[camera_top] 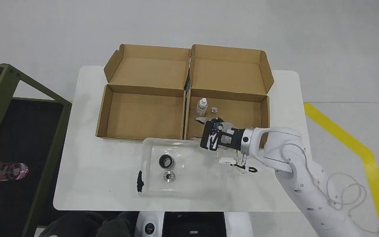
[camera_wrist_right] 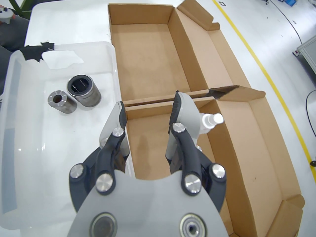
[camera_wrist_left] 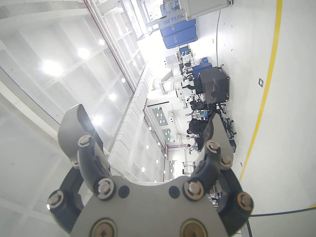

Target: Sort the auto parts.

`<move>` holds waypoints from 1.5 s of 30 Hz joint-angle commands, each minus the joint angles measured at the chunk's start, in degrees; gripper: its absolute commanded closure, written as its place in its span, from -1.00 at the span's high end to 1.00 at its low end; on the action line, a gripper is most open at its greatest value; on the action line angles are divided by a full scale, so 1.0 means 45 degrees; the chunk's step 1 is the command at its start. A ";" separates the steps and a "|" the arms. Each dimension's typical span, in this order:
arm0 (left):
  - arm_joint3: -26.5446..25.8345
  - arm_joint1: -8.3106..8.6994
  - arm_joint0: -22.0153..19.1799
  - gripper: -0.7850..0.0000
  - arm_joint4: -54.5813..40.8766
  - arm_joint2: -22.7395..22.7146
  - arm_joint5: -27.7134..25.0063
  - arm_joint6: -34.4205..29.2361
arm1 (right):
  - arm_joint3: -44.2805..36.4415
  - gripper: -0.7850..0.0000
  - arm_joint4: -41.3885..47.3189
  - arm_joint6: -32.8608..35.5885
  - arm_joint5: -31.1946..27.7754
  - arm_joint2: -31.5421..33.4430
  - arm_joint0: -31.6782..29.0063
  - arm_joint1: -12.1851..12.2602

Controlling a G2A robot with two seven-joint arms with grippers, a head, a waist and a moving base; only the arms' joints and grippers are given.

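Note:
Two metal cylinders stand in a clear plastic bin [camera_wrist_right: 14, 80]: a wider sleeve with a black bore [camera_wrist_right: 84, 93] [camera_top: 166, 161] and a smaller steel bushing [camera_wrist_right: 61, 101] [camera_top: 170, 175]. My right gripper [camera_wrist_right: 148, 112] [camera_top: 212, 135] is open and empty, hovering over the near wall of the right cardboard box [camera_top: 254, 121], beside the bin's corner. A white spray bottle [camera_wrist_right: 211, 122] [camera_top: 202, 106] stands in that box, partly hidden behind one finger. A small part [camera_top: 214, 109] sits next to it. The left cardboard box [camera_top: 142, 115] [camera_wrist_right: 148, 57] holds nothing. My left gripper [camera_wrist_left: 147, 119] is open, pointing up at the hall ceiling.
Both boxes have their lids folded back toward the table's far edge. A black scrap [camera_top: 140, 181] [camera_wrist_right: 34, 51] clings to the bin's rim. A green-framed cart [camera_top: 29, 118] stands left of the white table [camera_top: 89, 178].

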 commanded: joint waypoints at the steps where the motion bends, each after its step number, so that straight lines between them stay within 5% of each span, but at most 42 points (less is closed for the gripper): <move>1: 0.0000 0.0000 0.0000 1.00 0.0000 0.0000 0.0000 0.0000 | -0.0167 -0.10 -0.0059 -0.0031 -0.0040 -0.0253 -0.0009 -0.0022; 40: 0.0000 0.0000 0.0000 1.00 0.0000 0.0000 0.0000 0.0000 | 0.1747 -0.02 -0.1969 -0.0246 0.0688 -0.5149 0.1628 -0.1143; 45: 0.0000 0.0000 0.0000 1.00 0.0000 0.0000 0.0000 0.0000 | 0.2233 0.13 -0.2285 -0.0181 0.0933 -0.5512 0.1802 -0.1314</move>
